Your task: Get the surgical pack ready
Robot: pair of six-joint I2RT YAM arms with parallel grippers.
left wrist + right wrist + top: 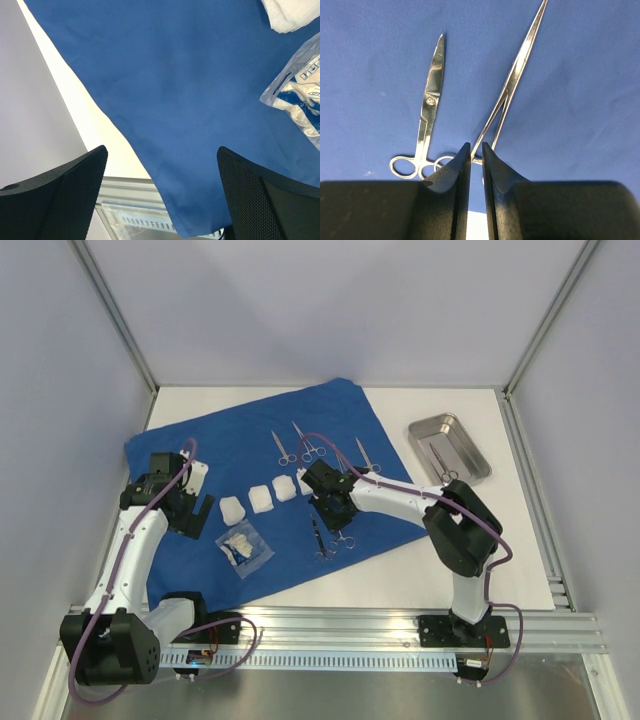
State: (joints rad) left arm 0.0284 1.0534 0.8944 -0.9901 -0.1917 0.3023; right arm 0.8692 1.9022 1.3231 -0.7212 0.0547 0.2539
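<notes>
The royal-blue drape (290,455) lies spread as a sheet. On it sit silver scissors (280,448) (430,110), long forceps (308,440) (515,75), a third instrument (365,455), two more (330,538) and a row of white gauze squares (260,499). My right gripper (313,464) (476,150) is low over the forceps' handle end. Its jaws stand a narrow gap apart with the shank between the tips, and the forceps rest flat on the cloth. My left gripper (197,512) (160,200) hangs wide open over the drape's (190,100) near left edge, holding nothing.
A steel tray (470,445) with one instrument in it stands on the bare table at the back right. A clear packet (243,547) (300,95) lies on the drape near the front. The metal rail (330,625) runs along the near table edge.
</notes>
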